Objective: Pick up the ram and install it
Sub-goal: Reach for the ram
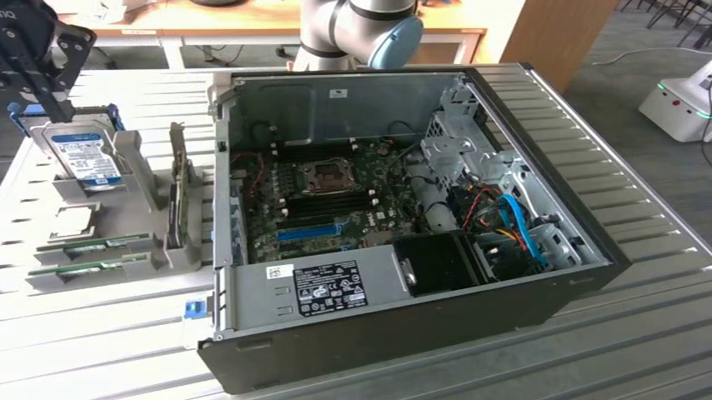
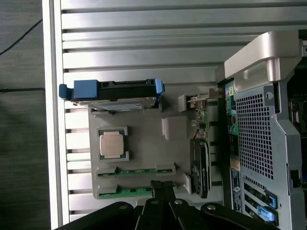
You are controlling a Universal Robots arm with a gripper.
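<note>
In the exterior view, my claw (image 1: 53, 104) hangs at the exterior view's left, above the hard drive (image 1: 87, 157) that stands upright in the grey holder (image 1: 133, 179). The ram (image 1: 98, 246) lies on edge in a slot at the holder's other end, with a second stick (image 1: 95, 268) just beside it. The open computer case (image 1: 412, 217) sits on the worktop (image 1: 634, 192).

In the wrist view, my claw (image 2: 163, 186) is pressed together and pinches nothing. The ram (image 2: 136, 171) and the second stick (image 2: 125, 191) run side by side, near the processor chip (image 2: 111, 145) and the expansion card (image 2: 200, 167).

I see three risks. Going down with the tips pressed together, I would likely jab the board's edge instead of straddling it. The sticks sit so close that a slightly off approach could catch both, or the wrong one. The tall hard drive beneath me could also be clipped on a low sideways move.
</note>
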